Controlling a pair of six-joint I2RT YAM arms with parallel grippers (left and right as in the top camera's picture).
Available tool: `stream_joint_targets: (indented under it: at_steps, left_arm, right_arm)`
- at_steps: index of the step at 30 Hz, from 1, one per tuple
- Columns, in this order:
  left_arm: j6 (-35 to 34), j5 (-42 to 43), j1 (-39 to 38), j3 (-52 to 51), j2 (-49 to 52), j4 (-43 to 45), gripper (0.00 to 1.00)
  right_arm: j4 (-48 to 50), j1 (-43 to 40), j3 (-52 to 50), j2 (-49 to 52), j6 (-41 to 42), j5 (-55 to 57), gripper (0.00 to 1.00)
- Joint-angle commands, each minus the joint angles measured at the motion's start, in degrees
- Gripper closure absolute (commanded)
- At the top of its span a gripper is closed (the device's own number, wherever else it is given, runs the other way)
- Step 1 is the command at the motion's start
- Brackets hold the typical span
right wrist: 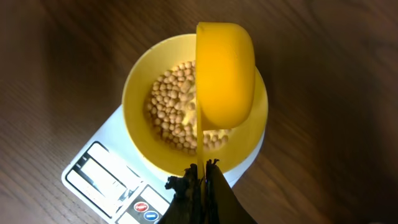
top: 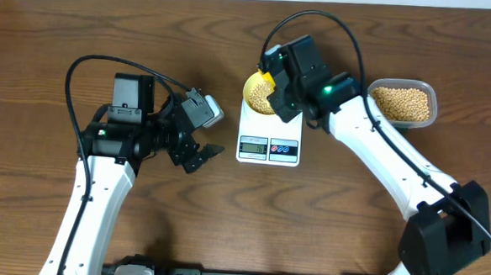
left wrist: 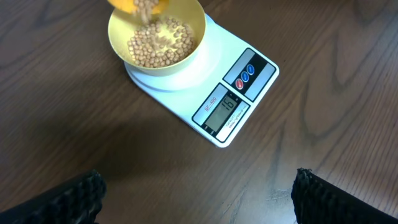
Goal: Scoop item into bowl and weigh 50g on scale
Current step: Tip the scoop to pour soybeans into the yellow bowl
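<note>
**Yellow scoop tipped over the bowl on the scale**

Right hand [right wrist: 202, 179] is clamped shut on the thin handle of the yellow scoop [right wrist: 225, 74]. The scoop is turned on its side above the bowl [right wrist: 134, 93], so beans [left wrist: 158, 46] spill from it. The bowl sits on the round platform of the scale [left wrist: 208, 78], toward the far middle of the tabletop [top: 66, 27], and holds a shallow layer of beans well below its rim. The clear tub [top: 435, 105] with the rest of the beans stands just right of the scale. Left hand [top: 196, 156] hangs near and left of the scale, jaws spread wide, holding nothing.

The display [left wrist: 225, 107] seems to show a low two-digit figure, though it is small, so I judge the target to be some way off. To pour well, hold the scoop's lip inside the bowl's rim and roll the wrist slowly so beans trickle rather than dump. Avoid touching bowl or platform, since any pressure would falsify the reading. Nearing fifty, short pauses would let the figure settle.
</note>
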Motion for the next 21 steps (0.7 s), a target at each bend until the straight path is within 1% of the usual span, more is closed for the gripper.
stream_joint_targets:
  at_steps: [1, 5, 10, 12, 17, 21]
  left_arm:
    - [0.9, -0.3, 0.3, 0.0, 0.4, 0.1, 0.02]
    - [0.9, -0.3, 0.3, 0.0, 0.4, 0.1, 0.02]
    - [0.9, -0.3, 0.3, 0.0, 0.4, 0.1, 0.03]
    - [1.0, -0.3, 0.3, 0.0, 0.4, 0.1, 0.03]
    - [0.9, -0.3, 0.3, 0.0, 0.4, 0.1, 0.02]
    - [0.9, -0.3, 0.3, 0.0, 0.4, 0.1, 0.02]
  right_arm:
    - [0.1, 1.7, 1.8, -2.4, -2.7, 5.7, 0.99]
    - [0.2, 2.3, 1.8, -3.8, -3.2, 8.4, 0.99]
    - [0.1, 1.7, 1.8, -6.3, -3.2, 6.6, 0.99]
    - [-0.2, 1.0, 1.8, -6.9, -3.1, 4.1, 0.99]
    - [-2.3, -4.1, 1.8, -9.5, -1.3, -6.8, 0.99]
    - [-5.2, -11.8, 1.8, -12.8, -0.3, -16.0, 0.99]
